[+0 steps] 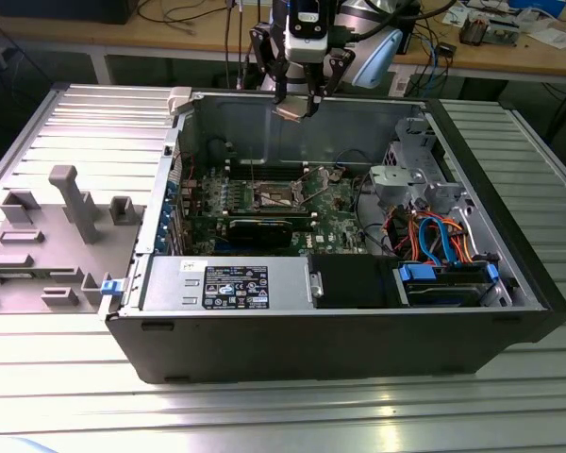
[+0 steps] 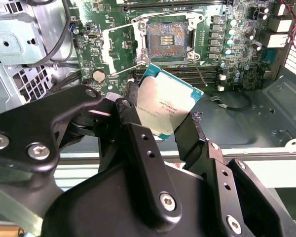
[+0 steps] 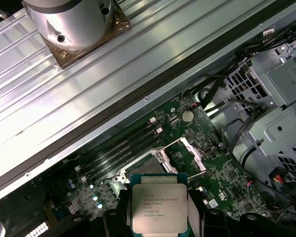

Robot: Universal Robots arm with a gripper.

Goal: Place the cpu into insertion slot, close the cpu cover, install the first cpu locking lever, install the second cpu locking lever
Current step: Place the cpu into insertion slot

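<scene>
second wrist view: end effector clenched on the cpu above the bare insertion slot; placing step, likely needing square alignment.

In the first wrist view the cpu hides part of the insertion slot (fingers cover its edges).

The cpu has a matt, silver-grey metal top with a green-blue edge. The pincer looks matt black, with shiny metal screws. The motherboard is slightly glossy green, and the insertion slot has a bright metal frame. The counter is ribbed metal with soft shine.
</scene>
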